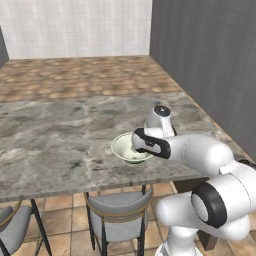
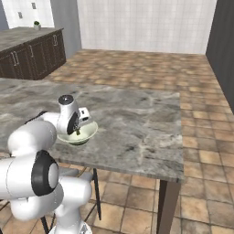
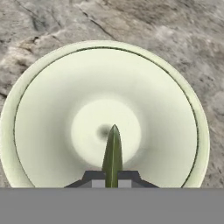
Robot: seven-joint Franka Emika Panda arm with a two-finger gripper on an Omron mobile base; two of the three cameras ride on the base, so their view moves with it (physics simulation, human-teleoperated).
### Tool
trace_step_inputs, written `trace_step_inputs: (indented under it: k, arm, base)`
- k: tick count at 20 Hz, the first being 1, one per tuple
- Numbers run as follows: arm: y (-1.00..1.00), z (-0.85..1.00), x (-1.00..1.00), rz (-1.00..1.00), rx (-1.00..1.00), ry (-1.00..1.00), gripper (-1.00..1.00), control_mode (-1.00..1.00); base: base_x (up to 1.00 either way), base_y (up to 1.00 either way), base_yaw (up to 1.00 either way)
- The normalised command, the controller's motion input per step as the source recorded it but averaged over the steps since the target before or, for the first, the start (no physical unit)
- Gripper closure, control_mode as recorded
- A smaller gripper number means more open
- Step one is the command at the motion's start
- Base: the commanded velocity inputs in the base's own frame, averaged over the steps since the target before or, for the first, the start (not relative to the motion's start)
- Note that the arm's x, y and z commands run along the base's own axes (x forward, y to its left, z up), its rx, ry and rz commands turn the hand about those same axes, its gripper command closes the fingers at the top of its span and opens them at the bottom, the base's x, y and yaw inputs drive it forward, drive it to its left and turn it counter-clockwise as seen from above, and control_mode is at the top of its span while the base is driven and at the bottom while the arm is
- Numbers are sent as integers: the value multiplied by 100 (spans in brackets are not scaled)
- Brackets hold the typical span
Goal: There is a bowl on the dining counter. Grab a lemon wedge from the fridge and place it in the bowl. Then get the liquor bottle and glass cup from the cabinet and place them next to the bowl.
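I'm in a home kitchen with a dining area. A marbled stone tabletop [image 1: 60, 140] stretches before me, with grey padded stools [image 1: 119, 212] tucked under its near edge. At ten o'clock stand dark brown cabinets [image 2: 32, 57] with silver handles. Terracotta floor tiles [image 2: 137, 68] run to a white tiled wall [image 2: 146, 23] at twelve o'clock.

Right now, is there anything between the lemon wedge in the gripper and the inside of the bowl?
Nothing visible. The gripper is shut on the lemon wedge, which hangs directly over the middle of the bowl. In the hand view the bowl's inside is bare, and it sits alone on the dining counter.
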Motion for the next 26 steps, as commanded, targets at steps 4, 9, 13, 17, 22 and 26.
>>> trace_step_inputs:
  k: [4, 9, 13, 17, 22, 26]
  arm:
    - [0, -10, 26, 0, 0, 0, 100, -100]
    - [5, -5, 24, 0, 0, 0, 100, -100]
    - [13, -5, 8, 0, 0, 0, 100, -100]
    - [10, -12, 0, 0, 0, 2, 100, -100]
    - [2, -6, 0, 0, 0, 3, 100, -100]
    - [0, 0, 0, 0, 0, 2, -100, -100]
  base:
    - [0, 0, 0]
    - [0, 0, 0]
    - [0, 0, 0]
    - [0, 0, 0]
    - [0, 0, 0]
    - [0, 0, 0]
